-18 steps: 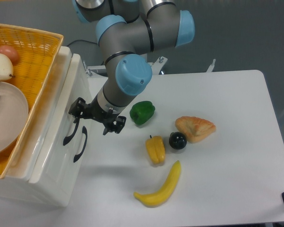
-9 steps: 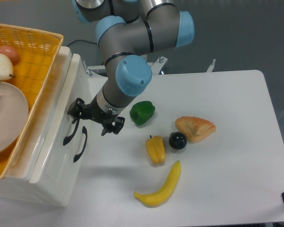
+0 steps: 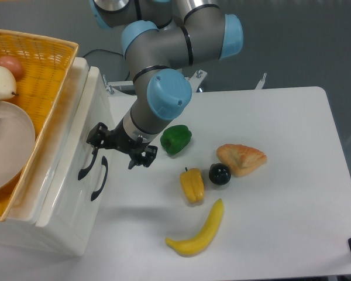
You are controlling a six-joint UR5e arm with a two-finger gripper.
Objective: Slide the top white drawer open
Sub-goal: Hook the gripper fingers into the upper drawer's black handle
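Note:
The white cabinet stands at the left with its front facing right. The top white drawer (image 3: 81,132) looks shut, and its curved black handle (image 3: 85,165) sits just left of the lower drawer's handle (image 3: 99,178). My gripper (image 3: 120,147) hangs in front of the cabinet, open, its fingers spread wide. The left finger (image 3: 96,136) is at the upper end of the top handle, seemingly touching it. The right finger (image 3: 143,157) is out over the table. Nothing is held between them.
A yellow wicker basket (image 3: 47,70) with a clear bowl (image 3: 6,146) and fruit sits on the cabinet. On the table lie a green pepper (image 3: 176,139), yellow pepper (image 3: 192,185), dark plum (image 3: 220,174), pastry (image 3: 241,158) and banana (image 3: 199,232).
The gripper and wrist shifted a few pixels to the right and down. The drawer front and handles look unmoved.

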